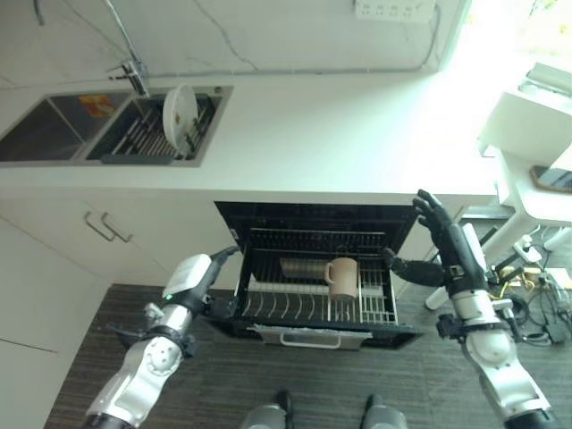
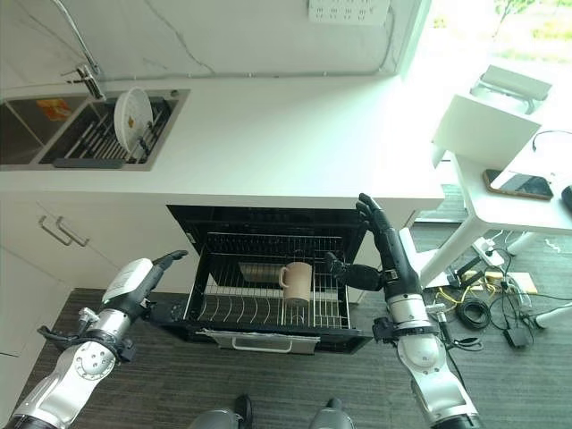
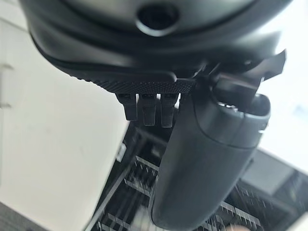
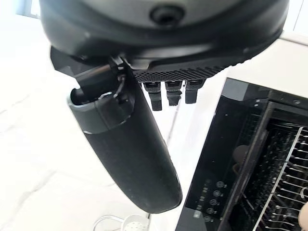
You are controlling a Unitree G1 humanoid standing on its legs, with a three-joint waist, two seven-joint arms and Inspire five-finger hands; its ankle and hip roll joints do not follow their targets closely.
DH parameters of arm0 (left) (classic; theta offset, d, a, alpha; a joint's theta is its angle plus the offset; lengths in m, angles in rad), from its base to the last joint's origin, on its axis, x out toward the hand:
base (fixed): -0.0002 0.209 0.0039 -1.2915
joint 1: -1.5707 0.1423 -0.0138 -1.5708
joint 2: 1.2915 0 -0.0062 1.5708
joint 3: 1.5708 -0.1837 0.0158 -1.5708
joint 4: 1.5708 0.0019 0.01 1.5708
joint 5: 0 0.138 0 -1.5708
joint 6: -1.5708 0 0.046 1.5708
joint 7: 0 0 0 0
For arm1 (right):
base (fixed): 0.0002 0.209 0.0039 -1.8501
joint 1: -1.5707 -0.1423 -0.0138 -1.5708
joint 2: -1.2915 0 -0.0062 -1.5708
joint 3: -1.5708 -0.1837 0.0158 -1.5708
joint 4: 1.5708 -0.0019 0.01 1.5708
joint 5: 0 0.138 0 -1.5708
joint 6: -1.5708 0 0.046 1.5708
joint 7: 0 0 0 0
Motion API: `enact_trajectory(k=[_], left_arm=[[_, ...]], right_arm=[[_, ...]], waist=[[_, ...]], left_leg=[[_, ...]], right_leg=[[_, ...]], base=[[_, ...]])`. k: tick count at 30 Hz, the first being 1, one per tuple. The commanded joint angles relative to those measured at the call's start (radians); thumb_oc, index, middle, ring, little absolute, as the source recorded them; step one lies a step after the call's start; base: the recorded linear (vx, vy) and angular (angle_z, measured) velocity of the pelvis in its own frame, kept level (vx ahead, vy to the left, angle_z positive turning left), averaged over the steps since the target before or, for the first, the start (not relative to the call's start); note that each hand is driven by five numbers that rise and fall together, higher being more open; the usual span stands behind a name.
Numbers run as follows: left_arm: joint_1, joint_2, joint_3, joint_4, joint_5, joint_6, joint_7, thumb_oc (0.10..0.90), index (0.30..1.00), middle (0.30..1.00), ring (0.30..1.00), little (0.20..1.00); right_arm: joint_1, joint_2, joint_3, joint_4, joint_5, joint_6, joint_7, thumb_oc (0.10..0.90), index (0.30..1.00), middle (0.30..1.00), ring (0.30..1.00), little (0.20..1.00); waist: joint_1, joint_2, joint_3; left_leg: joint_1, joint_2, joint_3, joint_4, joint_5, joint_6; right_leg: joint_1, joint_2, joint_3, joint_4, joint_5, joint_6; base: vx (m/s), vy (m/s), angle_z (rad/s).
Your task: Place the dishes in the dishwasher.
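Note:
A beige mug (image 1: 341,278) stands upside down in the pulled-out dishwasher rack (image 1: 315,308), with a metal container (image 1: 302,268) lying behind it. A white plate (image 1: 180,112) stands on edge in the sink's drying rack (image 1: 152,134) up on the counter. My left hand (image 1: 198,275) hovers at the rack's left side, fingers straight and holding nothing. My right hand (image 1: 445,241) is raised at the rack's right side, fingers spread, thumb pointing toward the mug, empty.
The dishwasher door (image 1: 313,332) lies folded down over the dark floor. A double sink (image 1: 54,125) with a tap sits at the counter's left. White cabinet doors (image 1: 98,232) are left of the dishwasher. A white desk (image 2: 500,179) and cables stand at the right.

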Motion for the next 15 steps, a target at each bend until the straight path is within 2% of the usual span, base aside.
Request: enact_trajectory(k=[1, 8, 14, 15], left_arm=[[-0.028, 0.017, 0.099, -0.05, -0.044, -0.08, 0.097, 0.8, 0.9, 0.9, 0.9, 0.9], [0.024, -0.007, 0.185, -0.066, -0.102, -0.084, 0.109, 0.8, 0.9, 0.9, 0.9, 0.9], [0.045, -0.054, 0.222, -0.023, -0.3, -0.062, 0.08, 0.8, 0.9, 0.9, 0.9, 0.9], [0.052, -0.083, 0.22, 0.017, -0.366, -0.04, 0.063, 0.8, 0.9, 0.9, 0.9, 0.9]], right_arm=[[-0.039, 0.0, -0.061, -0.118, 0.056, -0.104, -0.041, 0.8, 0.9, 0.9, 0.9, 0.9], [-0.019, 0.026, -0.104, -0.162, 0.099, -0.1, -0.047, 0.8, 0.9, 0.9, 0.9, 0.9], [-0.001, 0.075, -0.11, -0.162, 0.174, -0.079, -0.027, 0.8, 0.9, 0.9, 0.9, 0.9], [0.004, 0.108, -0.104, -0.145, 0.266, -0.074, 0.012, 0.8, 0.9, 0.9, 0.9, 0.9]], waist=[[0.012, -0.01, -0.065], [0.034, -0.024, -0.073], [0.042, -0.033, -0.079], [0.041, -0.036, -0.082]], left_leg=[[0.02, 0.076, -0.004, 0.073, -0.177, 0.021], [0.028, 0.033, -0.028, 0.073, -0.192, 0.05], [0.033, -0.03, -0.042, 0.073, -0.211, 0.094], [0.032, -0.05, -0.039, 0.073, -0.217, 0.107]], right_leg=[[0.005, -0.044, 0.015, 0.07, -0.137, 0.057], [0.02, -0.058, 0.018, 0.07, -0.13, 0.065], [0.004, -0.086, 0.043, 0.07, -0.087, 0.092], [-0.004, -0.101, 0.053, 0.07, -0.046, 0.101]], base=[[0.01, 0.086, 0.03], [-0.01, 0.122, 0.08], [-0.02, 0.185, 0.16], [0.0, 0.235, 0.18]])
